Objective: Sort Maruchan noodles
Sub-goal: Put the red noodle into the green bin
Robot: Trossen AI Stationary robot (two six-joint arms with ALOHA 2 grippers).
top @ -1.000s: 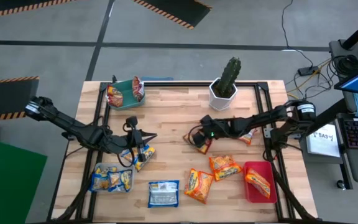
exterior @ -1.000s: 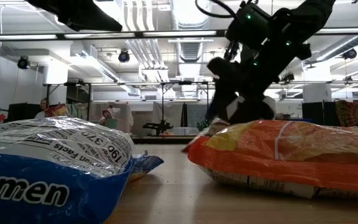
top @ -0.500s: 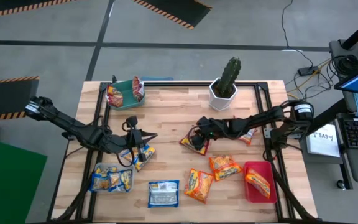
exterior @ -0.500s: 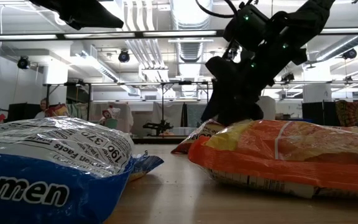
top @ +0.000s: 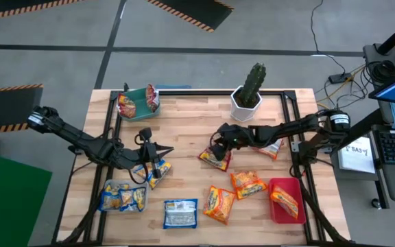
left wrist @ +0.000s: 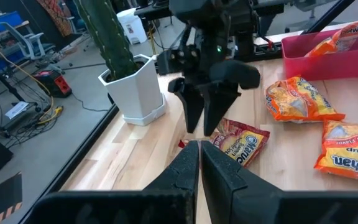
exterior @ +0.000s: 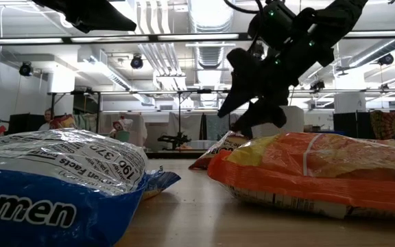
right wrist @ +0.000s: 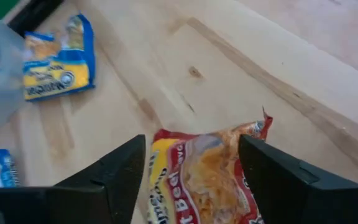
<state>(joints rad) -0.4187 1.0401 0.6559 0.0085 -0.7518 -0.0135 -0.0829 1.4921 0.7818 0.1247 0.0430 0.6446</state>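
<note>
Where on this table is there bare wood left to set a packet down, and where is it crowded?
Bare wood runs between the green tray and the cactus pot, and down the middle between the left claw and the red packet under the open right claw. The front edge is crowded: clear tray, blue packet, orange packets, pink tray.
</note>
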